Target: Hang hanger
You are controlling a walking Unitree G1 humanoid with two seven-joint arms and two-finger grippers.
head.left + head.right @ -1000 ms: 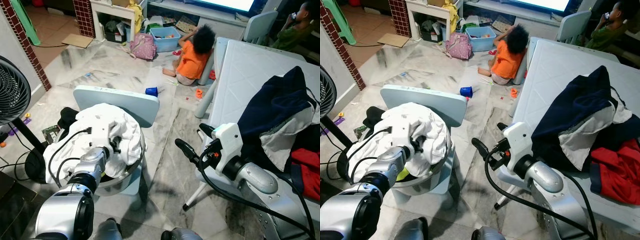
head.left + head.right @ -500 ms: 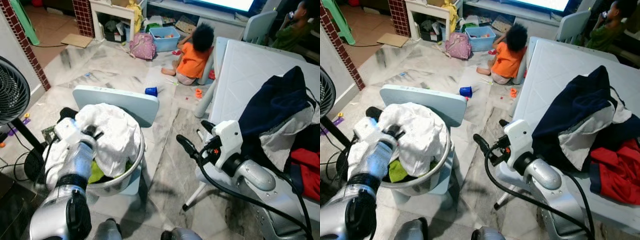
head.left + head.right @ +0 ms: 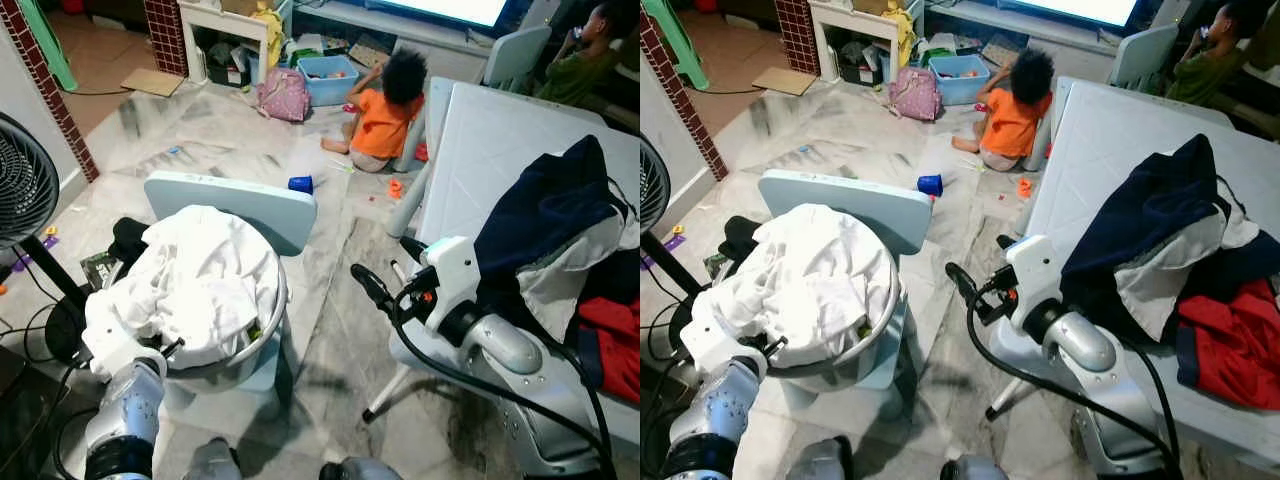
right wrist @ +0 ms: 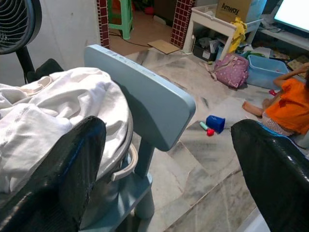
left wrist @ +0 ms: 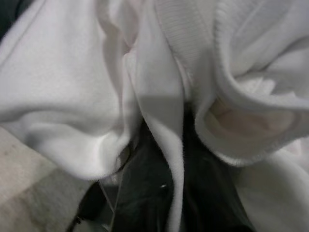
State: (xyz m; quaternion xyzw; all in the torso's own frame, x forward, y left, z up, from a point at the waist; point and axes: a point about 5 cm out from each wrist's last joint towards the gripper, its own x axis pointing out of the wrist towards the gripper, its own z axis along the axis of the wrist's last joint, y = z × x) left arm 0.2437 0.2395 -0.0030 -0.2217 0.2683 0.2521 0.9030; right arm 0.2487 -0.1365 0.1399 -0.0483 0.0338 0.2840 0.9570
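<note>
The left gripper (image 3: 150,352) is sitting at seven o'clock, apparently buried in the white laundry (image 3: 205,275); its jaws' state I cannot tell. The right gripper (image 4: 169,164) is hovering wide open, empty. No hanger is discernible; finding one comes next.

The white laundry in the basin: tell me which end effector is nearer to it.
Left. The left end effector is pressed into the white laundry, cloth folded over its fingers. The right end effector hangs over the floor between the basin and the table, apart from the laundry.
</note>
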